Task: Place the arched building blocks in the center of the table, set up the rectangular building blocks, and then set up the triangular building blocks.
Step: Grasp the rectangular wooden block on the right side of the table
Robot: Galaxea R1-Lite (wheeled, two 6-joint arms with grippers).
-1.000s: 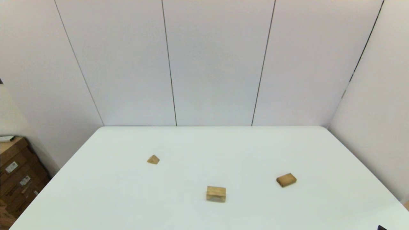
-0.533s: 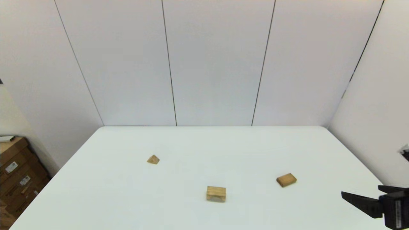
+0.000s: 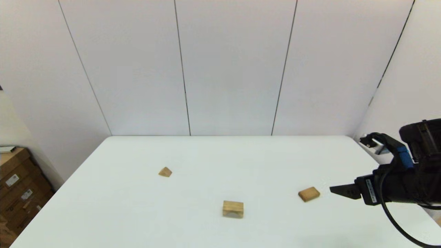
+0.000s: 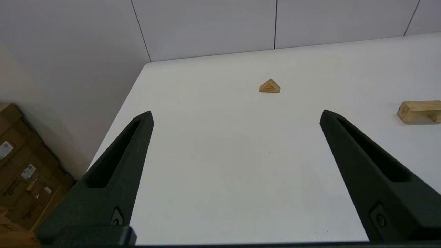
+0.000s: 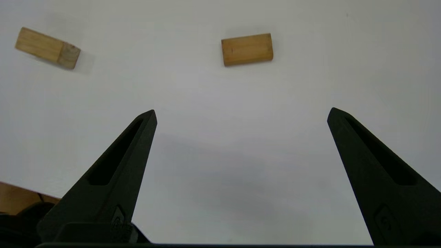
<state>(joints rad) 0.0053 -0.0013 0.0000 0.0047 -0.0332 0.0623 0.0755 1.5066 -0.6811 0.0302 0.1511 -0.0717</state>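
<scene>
Fingers of the right tool stand spread wide with nothing between them. In the head view the right tool hangs above the surface at its right side, tip pointing left toward the slab, near it but apart. From the right wrist, the slab lies flat beyond the fingertips, and the arch block sits farther off to one side.

Left tool is out of the head view; its own camera shows its fingers spread wide too, holding nothing, above the left part of the surface. Ahead of it lies the triangle, peak up, with the arch block off toward the robot's right.

In the head view the arch block stands near the front middle, notch down. The triangle sits well apart, farther back on the left. All three blocks are separate. Cardboard boxes stand beside the surface on the left.
</scene>
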